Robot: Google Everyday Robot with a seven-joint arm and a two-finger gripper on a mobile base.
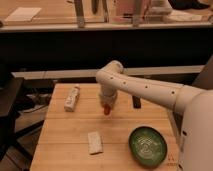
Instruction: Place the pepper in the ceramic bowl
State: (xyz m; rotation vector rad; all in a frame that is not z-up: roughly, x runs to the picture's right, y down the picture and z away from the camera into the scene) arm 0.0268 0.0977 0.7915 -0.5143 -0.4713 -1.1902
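While tight on one pepper [106, 110], pincer [106, 104] over table [65, 136]; one ceramic bowl [148, 145]

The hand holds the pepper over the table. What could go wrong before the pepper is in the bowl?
1. The slim pepper hangs below the shut hand, so it seems gripped by one end and might slip out while moving.
2. The bowl sits away from the hand, near the table's front right corner; an early release would probably drop the pepper on the wood.

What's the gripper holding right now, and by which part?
The gripper, over the table, grips the pepper by its upper end; the tip hangs below.
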